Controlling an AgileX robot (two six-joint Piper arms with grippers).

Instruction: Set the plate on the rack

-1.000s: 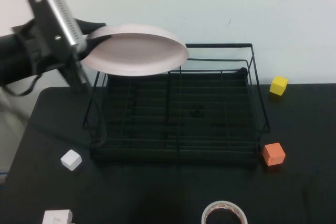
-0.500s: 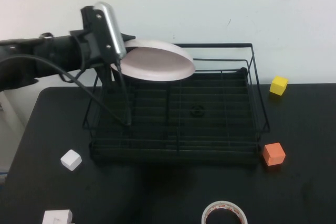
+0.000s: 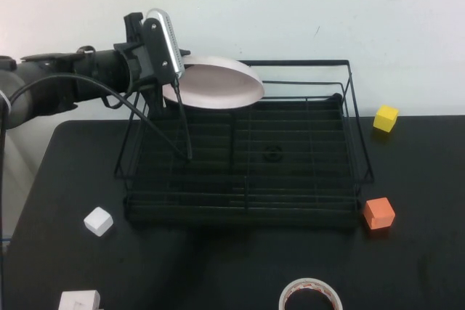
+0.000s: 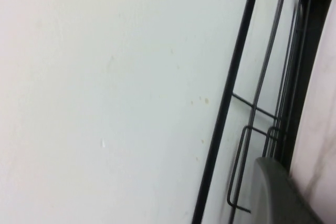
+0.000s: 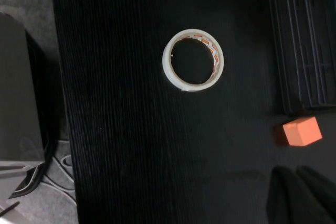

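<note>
The pale pinkish-white plate (image 3: 218, 86) hangs tilted in the air over the back left corner of the black wire rack (image 3: 349, 107). My left gripper (image 3: 173, 76) is shut on the plate's left rim, above the rack's left rail. In the left wrist view one grey finger (image 4: 278, 198) lies against the plate (image 4: 323, 129), with the rack's wires (image 4: 231, 87) beside it in front of the white wall. My right gripper (image 5: 296, 182) is out of the high view; its dark fingers are together and empty above the table near the orange cube (image 5: 302, 131).
On the black table lie a yellow cube (image 3: 386, 117) right of the rack, an orange cube (image 3: 378, 213) at its front right corner, a white cube (image 3: 98, 221) at front left, a white block (image 3: 78, 300) and a tape roll (image 3: 311, 295) at the front edge.
My left arm has moved to the right and down, lowering the plate over the rack's back left corner. The right arm has moved slightly.
</note>
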